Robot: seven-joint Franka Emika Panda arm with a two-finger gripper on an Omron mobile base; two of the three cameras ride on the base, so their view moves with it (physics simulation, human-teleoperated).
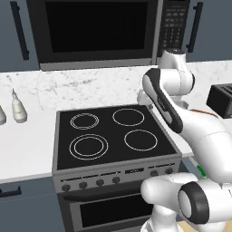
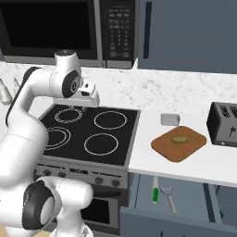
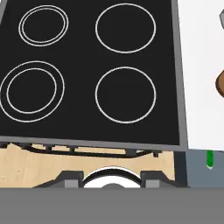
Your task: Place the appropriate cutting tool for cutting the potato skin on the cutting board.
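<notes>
- Right base view, going left to right: our gripper (image 2: 78, 109) hovers over the stove (image 2: 88, 134), holding nothing; we cannot tell how far apart its fingers are.
- Further right, the cutting board (image 2: 178, 144) lies on the counter with the potato (image 2: 179, 139) on it.
- Below, in the open drawer (image 2: 185, 203), a green-handled tool (image 2: 155, 194), probably a knife, lies beside the metal peeler (image 2: 170, 198).
- We judge it light, stiff and thin; grip the handle.
- No legible writing.
</notes>
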